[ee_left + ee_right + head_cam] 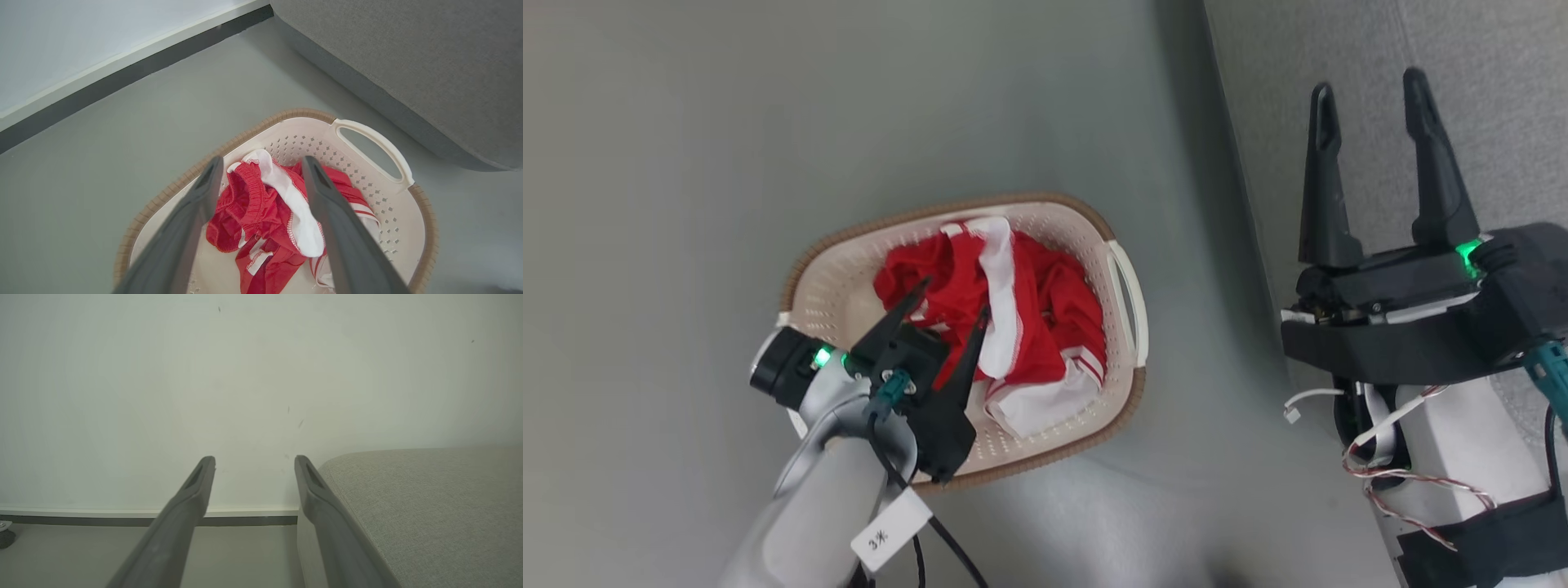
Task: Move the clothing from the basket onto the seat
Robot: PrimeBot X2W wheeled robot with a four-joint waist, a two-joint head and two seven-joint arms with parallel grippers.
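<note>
The cream basket (1125, 287) with a brown rim stands on the grey floor and holds the clothing (1045, 314), a crumpled heap of red fabric with white bands. My left gripper (954, 296) hangs open just above the heap's left side, nothing between its fingers. Through the left wrist view the clothing (261, 208) lies between the spread fingers of the left gripper (261, 164), inside the basket (376, 143). My right gripper (1368, 86) is open and empty over the edge of the grey seat (1486, 114). In the right wrist view the right gripper (254, 461) points at a wall beside the seat (429, 506).
The basket sits on bare grey floor (686, 204) just left of the seat's front edge. A white wall with a dark baseboard (135, 69) runs behind the basket. A small tag (889, 531) and cables hang from my left forearm.
</note>
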